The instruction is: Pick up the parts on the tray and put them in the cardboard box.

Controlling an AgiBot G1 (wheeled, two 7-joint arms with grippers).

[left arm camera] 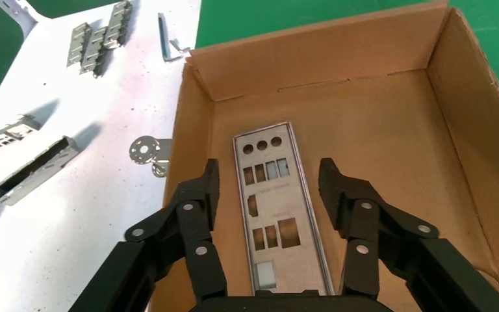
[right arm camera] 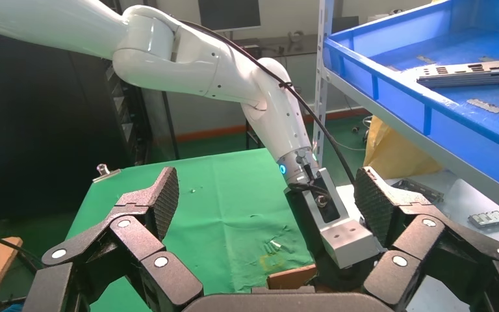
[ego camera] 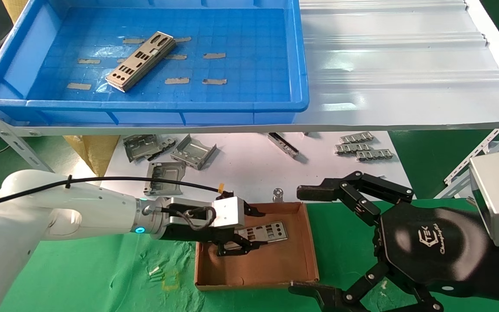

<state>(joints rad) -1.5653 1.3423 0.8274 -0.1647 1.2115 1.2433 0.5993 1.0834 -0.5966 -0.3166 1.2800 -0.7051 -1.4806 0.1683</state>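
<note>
- The left pincer point(left arm camera: 269, 188) hangs low over the cardboard box point(ego camera: 306, 242), its black fingers point(left arm camera: 201, 195) spread wide, one on each side of a silver plate point(left arm camera: 274, 201) and not touching it as far as the wrist view shows; it grips nothing
- That plate lies flat on the box floor, close to the wall nearest the white sheet, its punched cutouts facing up
- Judged from this, the step in hand is the let-go and the lift away: the pincer should rise straight up with the fingers kept apart, so that neither fingertip catches a long edge of the plate and drags or tips it, and so that the low cardboard wall is not knocked
- More parts point(ego camera: 141, 61) remain as a small stack, lying at a slant on the floor of the blue tray point(ego camera: 301, 65) on the shelf above, among scraps of tan tape point(ego camera: 176, 80); the next reach should close across the narrow width of the top plate
- The right pincer point(ego camera: 310, 238) is idle just beside the box on its right, fingers held wide and holding nothing
- Bent brackets point(ego camera: 193, 151) and ridged strips point(ego camera: 364, 149) lie on the white sheet point(ego camera: 241, 169) of the bench beyond the box, well apart from the work; they should be left alone
</note>
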